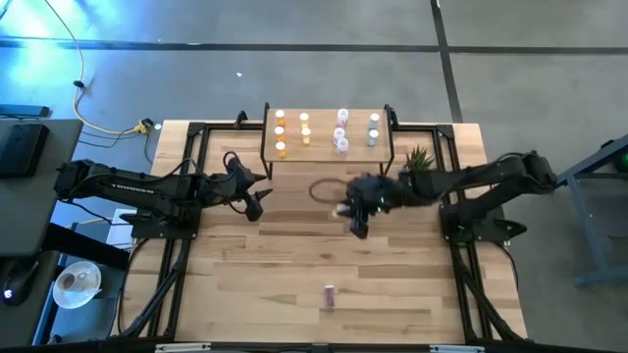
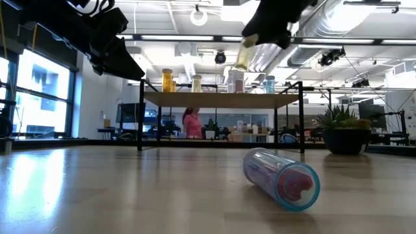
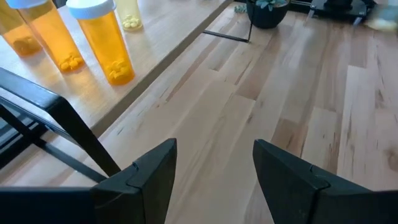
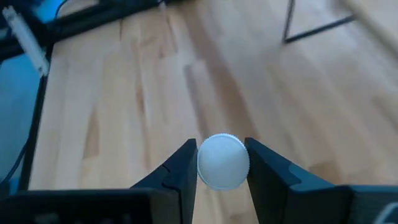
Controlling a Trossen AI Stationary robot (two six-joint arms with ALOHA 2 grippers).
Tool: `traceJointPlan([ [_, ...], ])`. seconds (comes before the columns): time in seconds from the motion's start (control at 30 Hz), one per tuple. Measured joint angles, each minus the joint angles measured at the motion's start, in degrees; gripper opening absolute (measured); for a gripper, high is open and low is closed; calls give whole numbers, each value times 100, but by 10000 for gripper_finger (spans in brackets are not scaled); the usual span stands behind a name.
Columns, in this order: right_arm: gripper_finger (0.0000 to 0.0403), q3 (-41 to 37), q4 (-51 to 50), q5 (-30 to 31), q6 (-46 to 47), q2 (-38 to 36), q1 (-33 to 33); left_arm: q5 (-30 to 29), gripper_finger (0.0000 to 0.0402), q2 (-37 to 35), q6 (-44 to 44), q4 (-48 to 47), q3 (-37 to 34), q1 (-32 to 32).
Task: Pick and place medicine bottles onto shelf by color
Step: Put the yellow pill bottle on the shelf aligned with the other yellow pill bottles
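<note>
The shelf (image 1: 327, 157) stands at the table's far middle with orange (image 1: 281, 133), purple (image 1: 340, 132) and pale bluish bottles (image 1: 374, 130) standing upright on it. My right gripper (image 1: 355, 218) hovers in front of the shelf, shut on a pale yellowish white-capped bottle (image 2: 244, 55). A purple bottle (image 1: 330, 294) lies on its side near the table's front edge, and it also shows in the low view (image 2: 283, 179). My left gripper (image 1: 257, 204) is open and empty, left of the shelf's front leg, near the orange bottles (image 3: 106, 43). My right gripper pinches the pale bottle between its two fingers at two opposite sides of its white cap end (image 4: 222, 160); the wrist view sees the cap end-on. The bottle is lifted clear, high above the table, and hangs tilted below the gripper (image 2: 260, 36).
A small green potted plant (image 1: 420, 159) stands right of the shelf. A dark cable loop on my right arm hangs above the table in front of the shelf. Black frame rails (image 1: 177, 245) run along the table's left and right sides. A person (image 2: 192, 123) shows far off in the room.
</note>
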Motion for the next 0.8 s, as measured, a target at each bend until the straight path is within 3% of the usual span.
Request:
traceJointPlan([
  [0.4, 103, 703, -53, -980, -1204, 135, -1643, 2, 201, 0, -3, 2, 0, 0],
  [0.8, 103, 2265, -848, -1036, -2057, 1088, -2451, 8, 201, 0, -15, 4, 0, 1],
])
